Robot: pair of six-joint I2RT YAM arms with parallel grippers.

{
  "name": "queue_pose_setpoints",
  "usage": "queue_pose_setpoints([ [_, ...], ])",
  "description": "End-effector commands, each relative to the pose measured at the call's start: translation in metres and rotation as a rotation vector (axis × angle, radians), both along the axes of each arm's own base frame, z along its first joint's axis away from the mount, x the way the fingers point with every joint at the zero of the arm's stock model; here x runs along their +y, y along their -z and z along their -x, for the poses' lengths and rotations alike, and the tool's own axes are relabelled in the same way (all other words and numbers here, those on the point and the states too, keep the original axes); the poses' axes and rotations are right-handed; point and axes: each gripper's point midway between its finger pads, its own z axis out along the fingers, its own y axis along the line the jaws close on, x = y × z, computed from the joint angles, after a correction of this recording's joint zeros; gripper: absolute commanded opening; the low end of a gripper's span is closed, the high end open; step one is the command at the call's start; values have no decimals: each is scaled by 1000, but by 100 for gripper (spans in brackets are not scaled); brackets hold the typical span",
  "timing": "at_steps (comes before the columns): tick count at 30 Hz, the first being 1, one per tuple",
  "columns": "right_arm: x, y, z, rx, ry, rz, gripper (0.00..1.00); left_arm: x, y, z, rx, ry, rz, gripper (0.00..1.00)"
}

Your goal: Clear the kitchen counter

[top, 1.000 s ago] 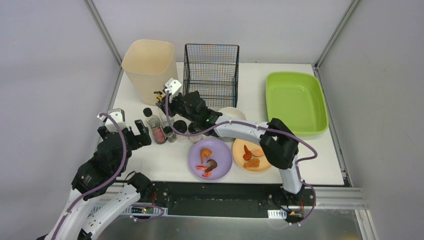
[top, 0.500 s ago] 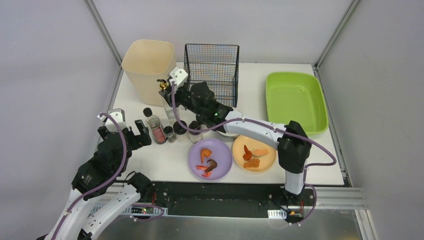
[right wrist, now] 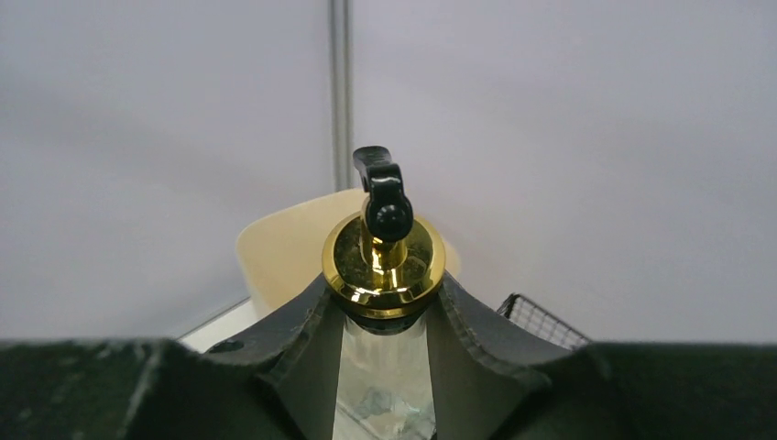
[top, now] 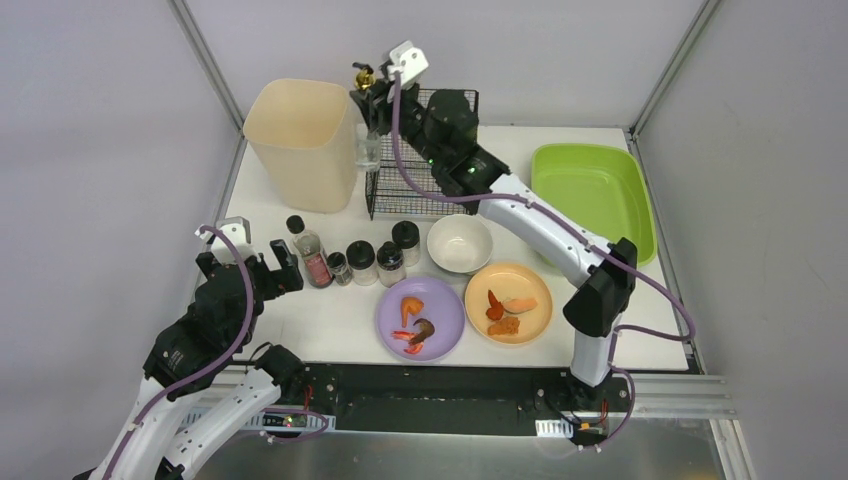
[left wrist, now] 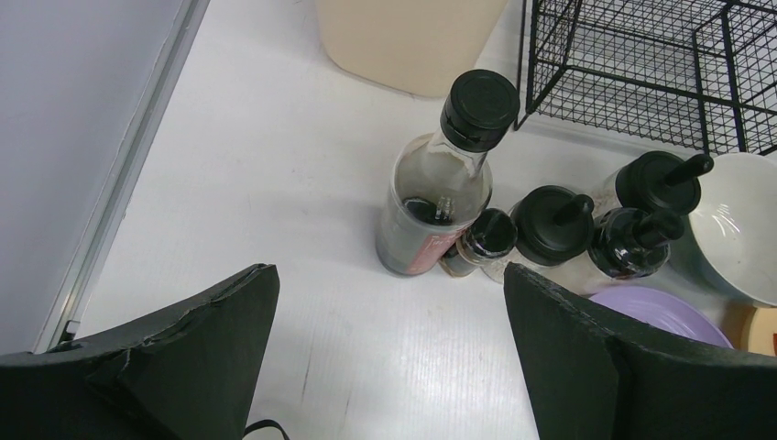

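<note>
The kitchen counter is the white tabletop. My right gripper is shut on the neck of a clear glass bottle with a gold pourer cap. It holds the bottle upright in the air over the left edge of the black wire basket. In the right wrist view both fingers press the glass just under the cap. My left gripper hovers open at the counter's front left, nothing between its fingers. A dark sauce bottle stands just beyond it.
Several black-capped shakers stand in a row beside the sauce bottle. A white bowl, a purple plate and an orange plate with food scraps sit in the middle. A beige bin stands back left, a lime-green tub back right.
My right arm has lifted the gold-capped bottle from beside the other bottles, up and back to above the basket's left edge. The left arm has stayed still.
</note>
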Motion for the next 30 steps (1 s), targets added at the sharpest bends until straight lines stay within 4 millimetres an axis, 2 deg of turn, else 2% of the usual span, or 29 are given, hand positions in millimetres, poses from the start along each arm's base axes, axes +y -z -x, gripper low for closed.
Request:
queue_pose_setpoints([
  [1,-57,-132,16,-218,49,-201,0,1,1,-1,9,7,-25,97],
  [6,-81,-155,-5,-258,94,-217,0,0,1,0,9,14,-23,97],
  [10,-97,-165,-28,-270,137,-224,0,-1,1,0,11,18,-23,97],
  [21,-135,-156,-90,-296,210,-203,0,-4,3,-2,26,32,-28,97],
  [30,-154,-134,-131,-274,229,-214,0,-5,6,-4,45,31,-38,97],
])
